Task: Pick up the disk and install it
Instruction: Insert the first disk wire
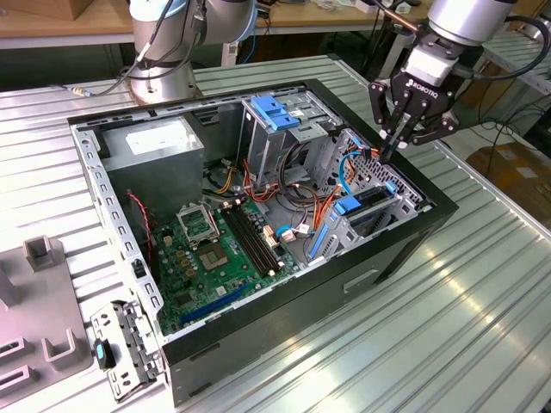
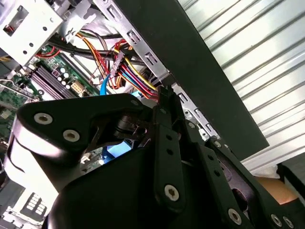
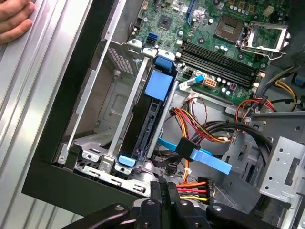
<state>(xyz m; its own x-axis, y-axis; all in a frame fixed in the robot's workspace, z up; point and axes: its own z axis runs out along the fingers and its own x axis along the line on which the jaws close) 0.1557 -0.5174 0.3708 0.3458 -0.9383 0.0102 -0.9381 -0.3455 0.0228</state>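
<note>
A ribbed metal table (image 1: pixel 482 301) holds an open black computer case (image 1: pixel 405 249), seen from above in the exterior view. At the far lower left of the frame, grey fixture blocks (image 1: pixel 39 258) and a loose metal bracket (image 1: pixel 129 348) lie beside the case. Inside the case, a grey power-supply box (image 1: pixel 159 146) sits at upper left and a green motherboard (image 1: pixel 215 249) lies at centre. A grey drive cage with a blue latch (image 1: pixel 275 112) stands at upper centre.

Right of centre, the disk (image 1: pixel 351 206) stands on edge in a bay against the case's wall. The first wrist view shows its dark edge (image 3: pixel 151 117) between blue rails, slotted into the bay.

At upper right the black gripper (image 1: pixel 389 148) hangs just above that bay. Its jaws are closed on a thin dark plug at the cables.

In the first wrist view a person's hand (image 3: pixel 14 19) rests on the table beyond the case.
</note>
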